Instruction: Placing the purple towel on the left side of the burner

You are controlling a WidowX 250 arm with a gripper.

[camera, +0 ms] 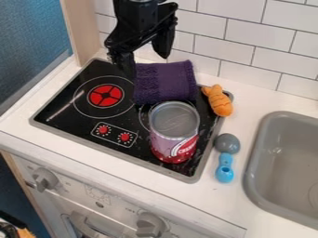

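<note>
Knitted purple towel (164, 82), glossy black stovetop (79, 122), shiny metal can (175, 132)

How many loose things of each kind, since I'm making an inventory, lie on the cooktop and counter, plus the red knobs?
Purple knitted towel: 1
Cylindrical metal can with a red-and-purple label: 1
Orange, ridged toy: 1
Blue-and-grey spoon-shaped utensil: 1
Small round red knobs: 2
Total: 6

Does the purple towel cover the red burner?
No, the red burner is fully visible, with the purple towel to its right.
</note>
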